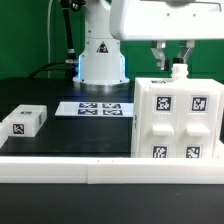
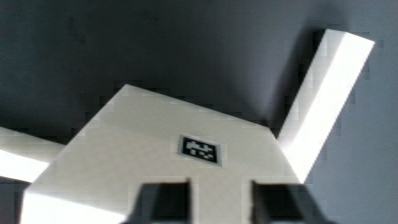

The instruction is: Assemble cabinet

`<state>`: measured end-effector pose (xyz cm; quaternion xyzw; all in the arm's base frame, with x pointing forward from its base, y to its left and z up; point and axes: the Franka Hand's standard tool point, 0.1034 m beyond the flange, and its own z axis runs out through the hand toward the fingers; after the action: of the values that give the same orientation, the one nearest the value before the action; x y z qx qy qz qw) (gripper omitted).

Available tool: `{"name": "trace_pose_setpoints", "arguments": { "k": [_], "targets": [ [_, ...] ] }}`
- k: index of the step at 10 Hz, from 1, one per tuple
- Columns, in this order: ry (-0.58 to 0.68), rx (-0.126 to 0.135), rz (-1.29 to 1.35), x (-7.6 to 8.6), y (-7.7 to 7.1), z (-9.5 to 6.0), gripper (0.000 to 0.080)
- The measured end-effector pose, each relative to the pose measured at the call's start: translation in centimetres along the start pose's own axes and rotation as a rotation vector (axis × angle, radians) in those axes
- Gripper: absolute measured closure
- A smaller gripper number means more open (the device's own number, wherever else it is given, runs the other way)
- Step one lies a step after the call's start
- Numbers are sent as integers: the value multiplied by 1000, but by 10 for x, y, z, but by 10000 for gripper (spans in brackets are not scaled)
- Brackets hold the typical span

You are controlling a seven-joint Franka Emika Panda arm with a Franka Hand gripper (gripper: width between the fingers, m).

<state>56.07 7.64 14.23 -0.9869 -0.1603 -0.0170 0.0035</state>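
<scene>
The cabinet [image 1: 175, 118] stands upright by the tabletop's near edge, toward the exterior view's right corner, its tagged front facing that edge. Its loose block [image 1: 25, 122] lies flat near the opposite near corner. The gripper [image 1: 172, 58] hangs over the cabinet's top, fingers nearly closed, holding nothing.

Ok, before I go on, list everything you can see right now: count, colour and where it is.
cabinet body: 1, white, tags on its front, on the table at the exterior view's right, under the tool
block: 1, white, one tag on top, on the table at the exterior view's left, apart from the body
marker board: 1, white with black tags, flat on the table in front of the base
rail: 1, white, along the table's near edge
table: 1, black, under everything
base: 1, white with a triangular sticker, behind the marker board
tool: 1, white body, dark fingers, nearly closed, just above the cabinet body's top
</scene>
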Motion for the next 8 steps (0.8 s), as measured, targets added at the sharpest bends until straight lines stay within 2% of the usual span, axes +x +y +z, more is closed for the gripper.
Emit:
{"name": "trace_pose_setpoints", "arguments": {
  "k": [1,2,3,4,5,6,8],
  "targets": [
    [0,0,0,0,0,0,566],
    [0,0,0,0,0,0,377],
    [0,0,0,0,0,0,377],
    [1,0,0,-1,0,1,175],
    [-4,0,1,-9,-1,5,41],
    [7,-2,62,-18,-3,7,12],
    [-11,0,212,-49,-15,14,2]
  ]
}}
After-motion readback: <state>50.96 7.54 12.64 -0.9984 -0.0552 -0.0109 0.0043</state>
